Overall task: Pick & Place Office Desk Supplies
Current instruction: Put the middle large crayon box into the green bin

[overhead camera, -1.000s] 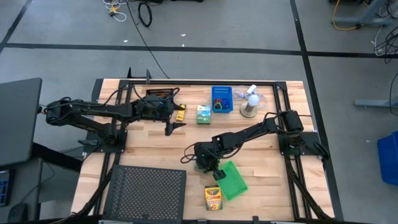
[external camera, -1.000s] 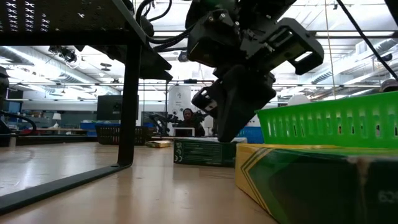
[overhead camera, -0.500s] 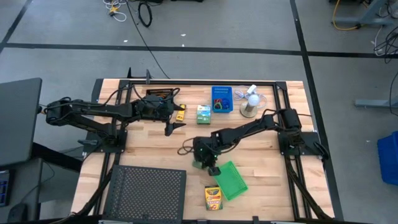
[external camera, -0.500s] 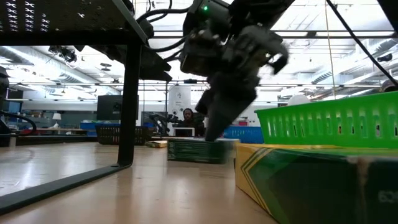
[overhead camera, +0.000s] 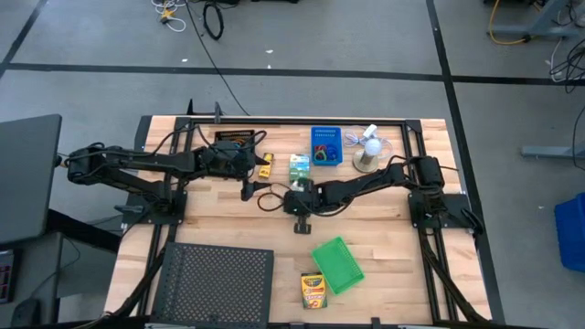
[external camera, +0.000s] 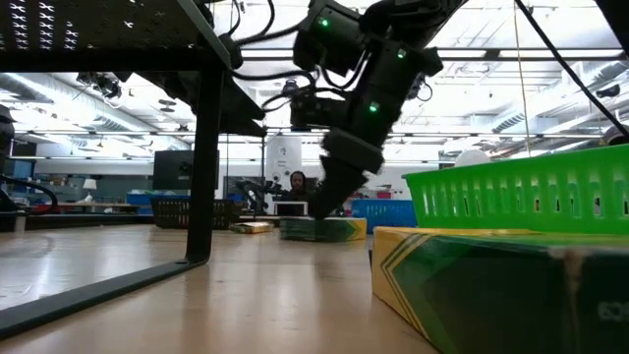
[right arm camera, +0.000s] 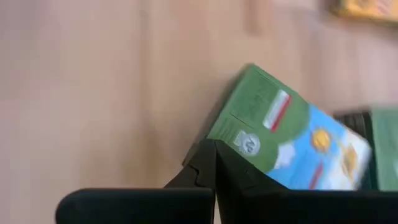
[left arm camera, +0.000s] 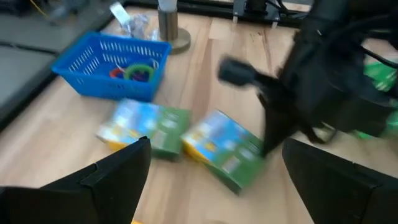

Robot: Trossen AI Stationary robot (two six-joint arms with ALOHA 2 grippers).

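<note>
The right arm stretches low across the wooden bench (overhead camera: 384,215) from its base on the right, its claw (overhead camera: 301,203) pointing down at mid-bench with fingers pressed together, their tips touching the edge of a green-white box (right arm camera: 292,134) that lies flat on the wood — against it, not gripping it. A second green-white box (left arm camera: 146,127) lies just beside the first, between it and a blue bin (overhead camera: 325,145) holding coloured rubber-band loops (left arm camera: 138,73). The left arm reaches in from the left, held level above the bench, its claw (overhead camera: 249,187) with fingers spread wide and holding nothing, pointed toward the two boxes. A small yellow box (overhead camera: 265,167) lies near it. Toward the front edge, a green bin (overhead camera: 337,264) sits tilted, touching a yellow crayon box (overhead camera: 313,290); a large black mesh tray (overhead camera: 218,284) fills the front-left corner. A white lamp (overhead camera: 367,151) stands at the back, beside the blue bin.
</note>
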